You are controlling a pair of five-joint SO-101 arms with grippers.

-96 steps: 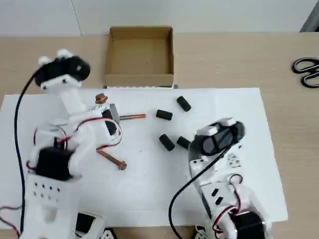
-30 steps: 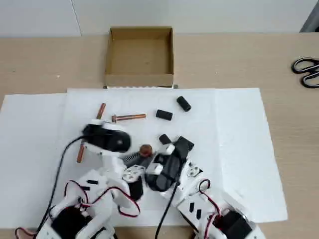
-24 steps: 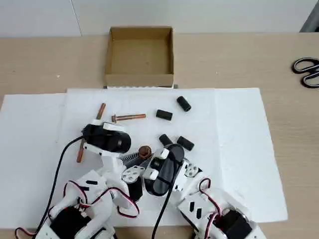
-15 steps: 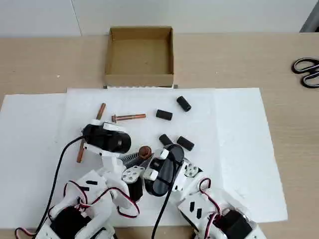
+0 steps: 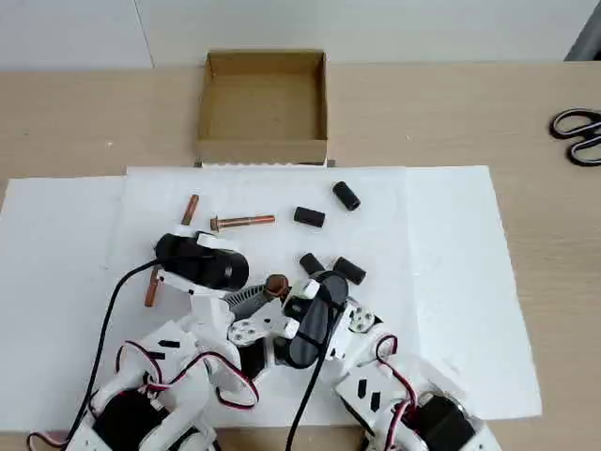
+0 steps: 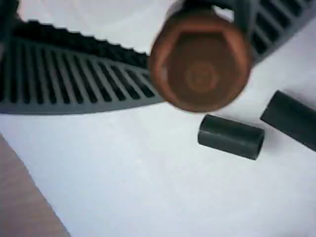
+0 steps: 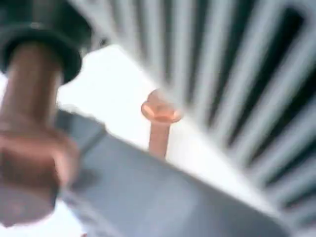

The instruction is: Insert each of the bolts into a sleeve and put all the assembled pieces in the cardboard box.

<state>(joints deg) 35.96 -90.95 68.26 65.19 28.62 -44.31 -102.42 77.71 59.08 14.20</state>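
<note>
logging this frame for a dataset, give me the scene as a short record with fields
left end effector: shut on the held bolt
loose bolts: two, lying on the white paper
sleeves: four, lying loose on the paper
cardboard box: empty, beyond the paper
scissors: on the bare table

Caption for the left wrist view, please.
Left pincer shut on a copper bolt, hex head toward the camera, with two black sleeves lying on white paper.

The path to the cardboard box (image 5: 263, 150) is crossed by a bolt (image 5: 242, 222) and sleeves (image 5: 309, 217); room is left over the paper (image 5: 451, 263) rightward.
</note>
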